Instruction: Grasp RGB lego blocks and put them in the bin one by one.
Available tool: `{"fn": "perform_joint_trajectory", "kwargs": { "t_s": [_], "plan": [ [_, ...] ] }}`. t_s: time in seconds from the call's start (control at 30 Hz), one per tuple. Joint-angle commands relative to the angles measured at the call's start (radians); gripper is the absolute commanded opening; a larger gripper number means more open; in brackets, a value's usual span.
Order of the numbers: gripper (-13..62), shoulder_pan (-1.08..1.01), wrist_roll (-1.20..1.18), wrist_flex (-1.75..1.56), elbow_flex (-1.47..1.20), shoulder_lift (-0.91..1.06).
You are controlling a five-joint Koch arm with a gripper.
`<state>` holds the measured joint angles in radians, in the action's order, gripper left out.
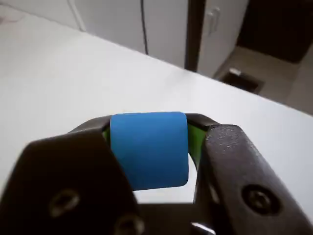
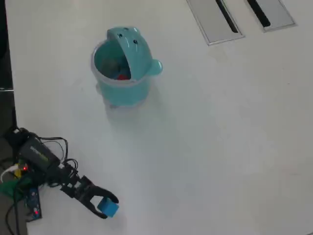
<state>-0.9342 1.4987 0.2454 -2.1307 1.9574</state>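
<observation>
My gripper (image 1: 149, 122) is shut on the blue lego block (image 1: 149, 149), which fills the space between the black jaws in the wrist view. From overhead, the gripper (image 2: 106, 204) holds the blue block (image 2: 108, 207) at the lower left of the white table, far from the bin. The teal bin (image 2: 121, 83) stands at the upper left, lid flap tipped back. A red block (image 2: 123, 76) shows inside it. The yellow-green block is not in view.
Two flat grey slotted panels (image 2: 215, 22) lie at the table's top right. The arm's base and cables (image 2: 24, 171) sit at the left edge. Beyond the table's far edge in the wrist view are white cabinets (image 1: 122, 19).
</observation>
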Motion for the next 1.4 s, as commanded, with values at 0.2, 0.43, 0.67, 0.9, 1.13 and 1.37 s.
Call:
{"fn": "perform_joint_trajectory", "kwargs": {
  "t_s": [0.2, 0.43, 0.67, 0.9, 1.13, 1.37],
  "plan": [
    [10.1, 0.144, 0.003, -0.084, -0.026, 0.186],
    [10.1, 0.267, 0.002, -0.071, -0.1, 0.321],
    [10.3, 0.414, 0.002, -0.072, -0.172, 0.408],
    [10.2, 0.515, 0.005, -0.081, -0.133, 0.408],
    [10.0, 0.782, 0.066, -0.081, -0.005, 0.407],
    [9.9, 1.026, 0.144, -0.14, 0.057, 0.37]
  ]
}}
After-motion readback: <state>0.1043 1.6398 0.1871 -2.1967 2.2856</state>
